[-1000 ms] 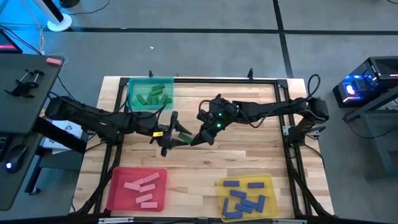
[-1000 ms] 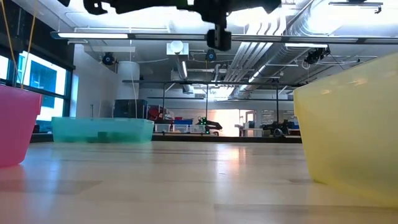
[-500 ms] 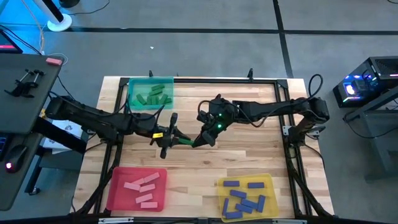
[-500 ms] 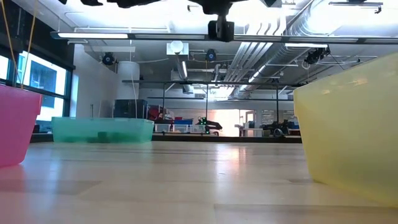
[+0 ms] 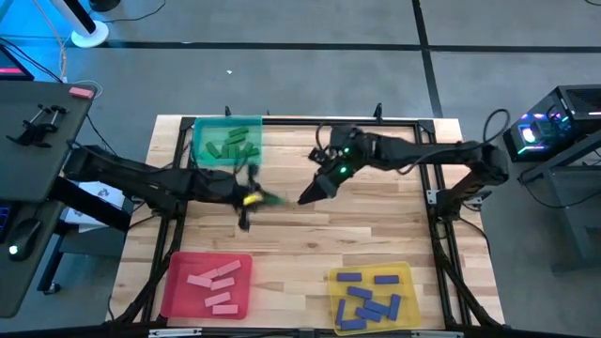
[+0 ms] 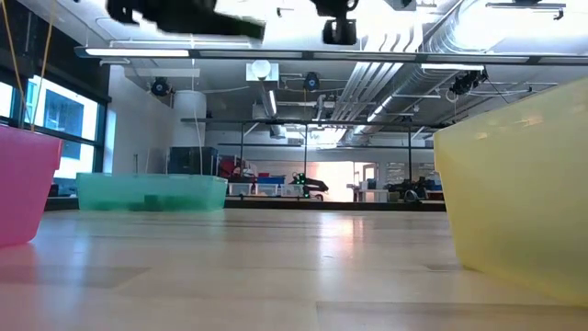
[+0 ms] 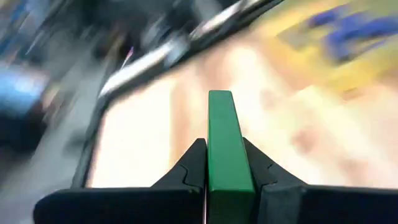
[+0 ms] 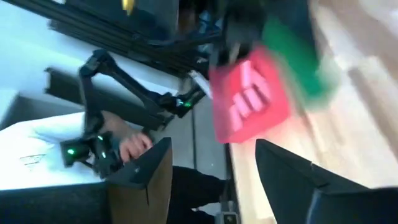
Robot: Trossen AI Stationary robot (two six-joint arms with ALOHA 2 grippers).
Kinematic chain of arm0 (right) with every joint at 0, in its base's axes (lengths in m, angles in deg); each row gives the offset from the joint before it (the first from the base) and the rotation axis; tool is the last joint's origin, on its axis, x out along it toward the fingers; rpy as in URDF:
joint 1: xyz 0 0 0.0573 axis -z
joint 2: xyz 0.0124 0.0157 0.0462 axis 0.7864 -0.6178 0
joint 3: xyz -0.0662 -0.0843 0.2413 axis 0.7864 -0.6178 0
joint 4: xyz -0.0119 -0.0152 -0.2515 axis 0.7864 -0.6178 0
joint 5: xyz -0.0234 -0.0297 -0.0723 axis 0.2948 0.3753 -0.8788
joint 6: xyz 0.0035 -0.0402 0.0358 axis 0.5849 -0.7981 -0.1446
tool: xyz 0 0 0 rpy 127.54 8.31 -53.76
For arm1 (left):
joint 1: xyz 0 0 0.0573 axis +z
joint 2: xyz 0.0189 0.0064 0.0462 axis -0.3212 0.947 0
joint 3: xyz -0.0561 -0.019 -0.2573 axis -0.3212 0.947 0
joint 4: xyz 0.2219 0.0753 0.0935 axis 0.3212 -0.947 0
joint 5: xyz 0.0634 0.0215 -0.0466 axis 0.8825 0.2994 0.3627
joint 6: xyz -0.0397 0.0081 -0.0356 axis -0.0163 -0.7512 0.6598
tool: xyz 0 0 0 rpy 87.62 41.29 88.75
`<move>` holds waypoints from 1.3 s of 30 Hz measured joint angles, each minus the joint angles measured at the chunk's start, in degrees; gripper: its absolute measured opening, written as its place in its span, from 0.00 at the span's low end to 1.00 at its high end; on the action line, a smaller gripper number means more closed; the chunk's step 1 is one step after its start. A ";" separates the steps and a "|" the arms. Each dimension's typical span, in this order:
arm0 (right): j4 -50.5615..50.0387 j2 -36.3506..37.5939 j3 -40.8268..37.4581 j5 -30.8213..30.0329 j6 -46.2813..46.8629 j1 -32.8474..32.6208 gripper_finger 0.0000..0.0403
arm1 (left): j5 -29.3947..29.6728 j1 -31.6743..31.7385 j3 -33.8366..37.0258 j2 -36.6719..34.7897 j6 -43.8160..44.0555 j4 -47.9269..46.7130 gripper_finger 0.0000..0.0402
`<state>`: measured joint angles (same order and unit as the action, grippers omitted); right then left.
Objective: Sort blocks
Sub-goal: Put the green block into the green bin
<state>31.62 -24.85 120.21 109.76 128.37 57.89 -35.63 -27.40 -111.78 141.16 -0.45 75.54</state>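
Lying along the near edge of the wooden table (image 5: 376, 235), the red tray (image 5: 208, 284) held pink blocks (image 5: 214, 282) at the near-left corner and the yellow tray (image 5: 374, 297) held blue blocks (image 5: 366, 299) at the near-right, so those two colours looked already sorted. Above the table's middle the left gripper (image 5: 252, 199) was clenched on a green block (image 7: 225, 158), gripped by its long sides with one end jutting forward, likely so it could be dropped among the green blocks (image 5: 231, 146) in the green tray (image 5: 226, 143) at the far-left corner. Just beside it, toward the far-right, the right gripper (image 5: 308, 195) hung with jaws released and empty. Beyond the table lay grey floor; the low view showed a hall with ceiling pipes and strip lights.
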 joint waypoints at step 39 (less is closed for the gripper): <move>-16.94 6.04 -0.06 -11.40 -14.48 0.92 0.50 | 15.26 42.09 11.10 -13.39 53.39 -25.95 0.07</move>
<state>14.67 -18.81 120.14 98.36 113.89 58.81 -20.37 14.69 -100.67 127.77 52.94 49.59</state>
